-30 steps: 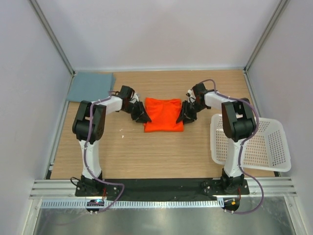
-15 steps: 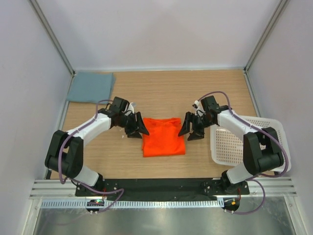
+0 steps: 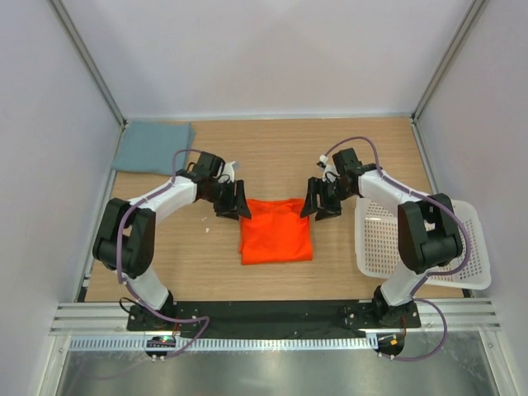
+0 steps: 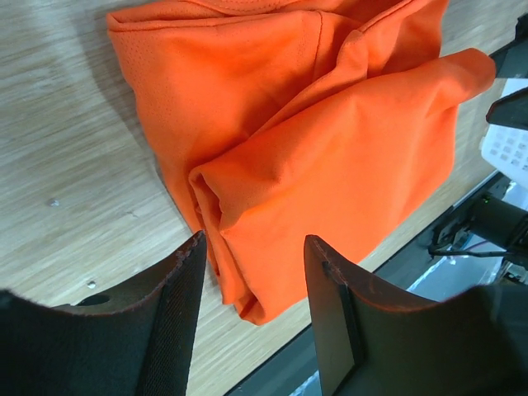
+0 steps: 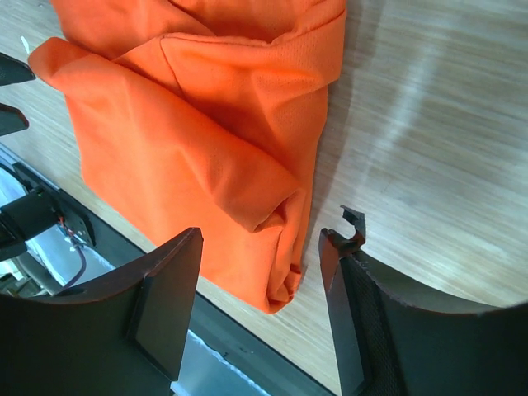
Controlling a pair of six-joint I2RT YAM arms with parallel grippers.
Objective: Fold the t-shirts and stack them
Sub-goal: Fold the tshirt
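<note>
The orange t-shirt [image 3: 276, 231] lies folded between the left gripper [image 3: 235, 205] and the right gripper [image 3: 320, 204], whose jaws are spread and empty at its far corners. To lift it cleanly, I judge each should pinch all layers evenly, then carry it onto the grey-blue t-shirt [image 3: 153, 147] beyond the left gripper. There are two shirts, two grippers and one basket [image 3: 445, 247].

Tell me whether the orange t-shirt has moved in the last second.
Yes. The orange t-shirt slid toward the near edge, away from the folded grey-blue t-shirt in the far left corner.
</note>
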